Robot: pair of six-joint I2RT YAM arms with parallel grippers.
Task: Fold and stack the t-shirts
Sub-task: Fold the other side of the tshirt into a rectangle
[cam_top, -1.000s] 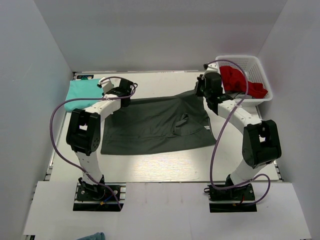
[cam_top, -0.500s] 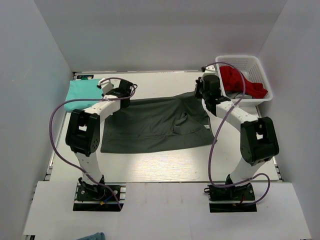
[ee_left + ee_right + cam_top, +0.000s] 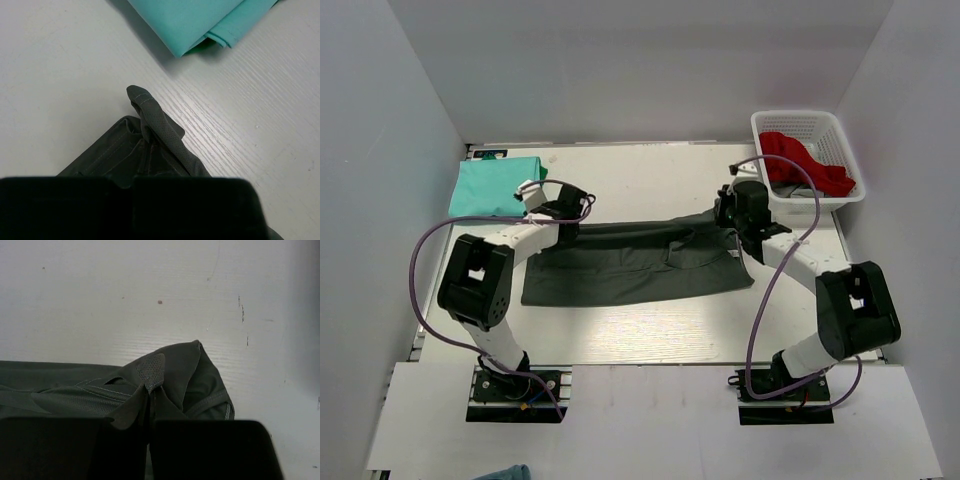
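Observation:
The dark charcoal grey t-shirt lies across the middle of the table, its far edge lifted and drawn toward the near side. My left gripper is shut on the shirt's far left corner. My right gripper is shut on its far right corner. The mint-turquoise t-shirt lies folded at the far left; its corner shows in the left wrist view, beyond the left gripper.
A white basket holding red cloth stands at the far right. White walls close in the table on the left, back and right. A bit of teal cloth lies at the near edge below the table.
Both grippers have moved toward the near side, pulling the grey shirt's far edge over itself. The shirt's visible area has become narrower front to back.

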